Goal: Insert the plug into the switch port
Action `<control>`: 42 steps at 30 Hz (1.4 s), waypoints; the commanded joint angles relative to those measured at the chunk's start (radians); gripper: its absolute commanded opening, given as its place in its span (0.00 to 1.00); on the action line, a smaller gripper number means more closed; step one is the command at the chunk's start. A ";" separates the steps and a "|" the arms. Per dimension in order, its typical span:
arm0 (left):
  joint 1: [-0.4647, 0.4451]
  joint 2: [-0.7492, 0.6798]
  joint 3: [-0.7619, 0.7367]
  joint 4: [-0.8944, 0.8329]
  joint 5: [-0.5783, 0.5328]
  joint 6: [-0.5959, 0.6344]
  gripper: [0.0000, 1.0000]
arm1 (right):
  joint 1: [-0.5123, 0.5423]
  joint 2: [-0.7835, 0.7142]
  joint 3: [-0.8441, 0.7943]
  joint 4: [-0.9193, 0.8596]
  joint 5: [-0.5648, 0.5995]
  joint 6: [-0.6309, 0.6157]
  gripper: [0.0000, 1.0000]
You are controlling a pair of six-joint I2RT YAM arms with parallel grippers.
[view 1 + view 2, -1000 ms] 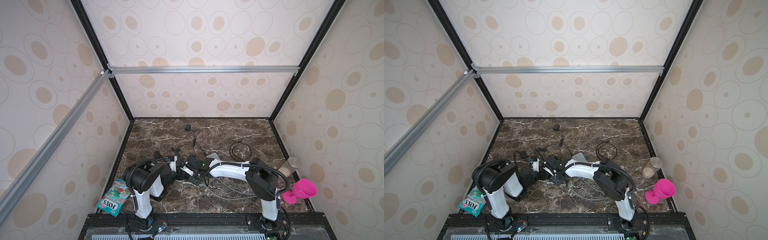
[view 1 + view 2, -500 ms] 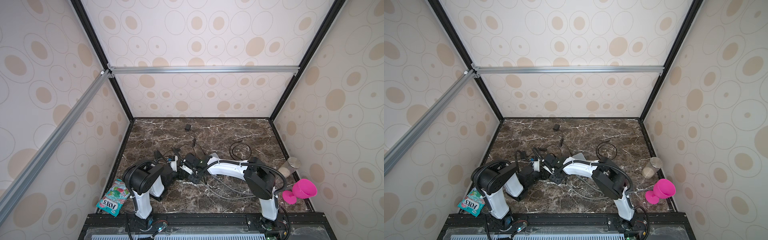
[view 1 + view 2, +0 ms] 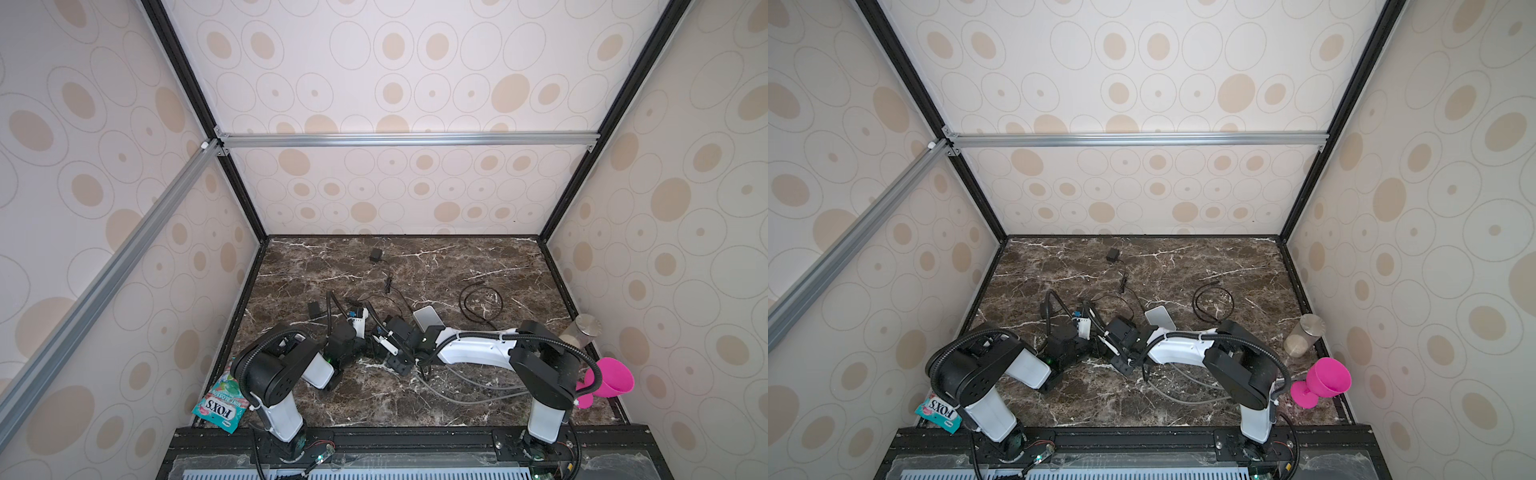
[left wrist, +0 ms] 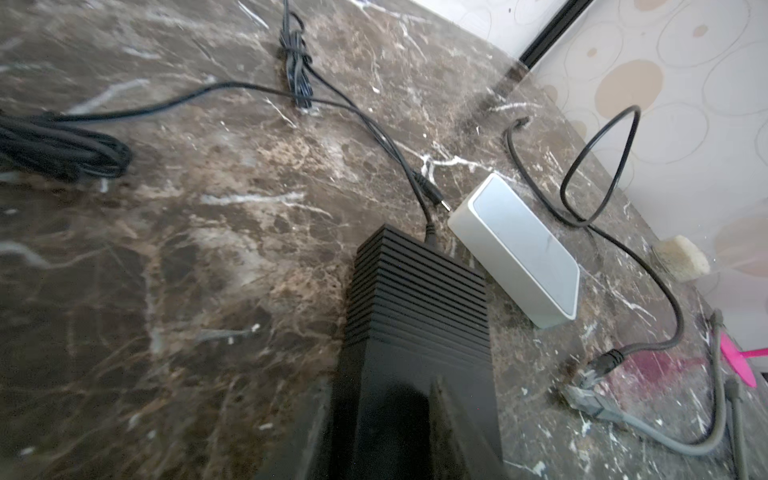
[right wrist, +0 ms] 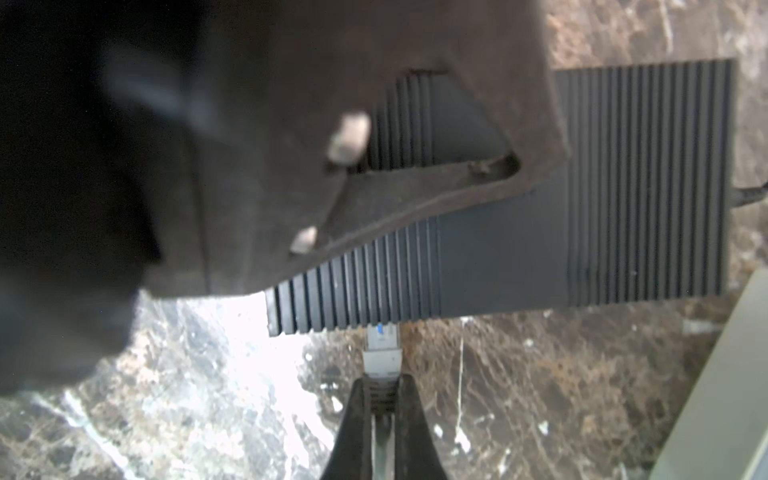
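Right wrist view: our right jaws pinch the grey plug by its boot. Its tip, just ahead of them, meets the ribbed edge of the black switch. The port is hidden, so we cannot tell how deep the plug sits. One of the left jaws, blurred, lies across the switch top. Its partner is hidden, so we cannot tell whether they clamp.

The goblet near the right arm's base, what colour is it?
The goblet is bright pink, clearest in a top view.
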 commanded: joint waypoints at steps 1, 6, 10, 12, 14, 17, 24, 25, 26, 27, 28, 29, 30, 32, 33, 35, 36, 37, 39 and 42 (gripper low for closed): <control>-0.087 -0.024 0.033 -0.316 0.187 0.009 0.45 | 0.021 -0.048 -0.038 0.313 -0.037 0.015 0.00; -0.069 -0.132 0.127 -0.552 0.059 0.025 0.69 | 0.035 -0.093 -0.107 0.295 -0.020 0.036 0.00; -0.016 -0.233 0.210 -0.732 -0.036 0.027 0.80 | 0.054 -0.115 -0.139 0.287 -0.005 0.050 0.00; 0.014 -0.295 0.244 -0.829 -0.063 0.033 0.82 | 0.060 -0.124 -0.152 0.288 -0.003 0.061 0.00; 0.047 -0.370 0.267 -0.894 -0.081 0.040 0.83 | 0.069 -0.127 -0.157 0.290 -0.003 0.068 0.00; 0.105 -0.505 0.290 -0.989 -0.097 0.044 0.85 | 0.088 -0.119 -0.159 0.297 -0.005 0.084 0.00; 0.243 -0.796 0.263 -1.127 -0.006 0.039 0.85 | 0.125 -0.049 -0.129 0.330 -0.019 0.140 0.00; 0.251 -0.823 0.257 -1.146 0.000 0.040 0.86 | 0.127 -0.039 -0.127 0.334 -0.018 0.147 0.00; 0.256 -0.844 0.252 -1.162 0.003 0.039 0.85 | 0.128 -0.031 -0.123 0.339 -0.018 0.152 0.00; 0.257 -0.869 0.245 -1.176 0.006 0.036 0.85 | 0.131 -0.021 -0.123 0.344 -0.015 0.159 0.00; 0.258 -0.896 0.239 -1.185 0.010 0.033 0.85 | 0.132 -0.014 -0.121 0.345 -0.012 0.165 0.00; 0.258 -0.921 0.233 -1.187 0.014 0.030 0.85 | 0.131 -0.007 -0.117 0.345 -0.010 0.169 0.00; 0.258 -0.948 0.227 -1.187 0.018 0.026 0.85 | 0.132 0.000 -0.112 0.343 -0.009 0.175 0.00; 0.258 -0.994 0.221 -1.182 0.024 0.022 0.85 | 0.133 0.012 -0.102 0.329 -0.007 0.182 0.00; 0.259 -1.008 0.222 -1.184 0.021 0.022 0.85 | 0.136 0.017 -0.096 0.322 -0.008 0.184 0.01; 0.260 -1.013 0.225 -1.190 0.021 0.026 0.85 | 0.139 0.021 -0.092 0.319 -0.018 0.184 0.13; 0.259 -1.007 0.224 -1.191 0.024 0.027 0.85 | 0.143 0.017 -0.092 0.319 -0.022 0.180 0.20; 0.259 -1.001 0.223 -1.189 0.031 0.029 0.85 | 0.147 0.010 -0.092 0.319 -0.022 0.175 0.26; 0.259 -0.996 0.216 -1.177 0.040 0.026 0.85 | 0.153 -0.016 -0.104 0.317 -0.007 0.171 0.35; 0.259 -1.003 0.207 -1.168 0.043 0.023 0.85 | 0.152 -0.088 -0.139 0.292 0.052 0.159 0.41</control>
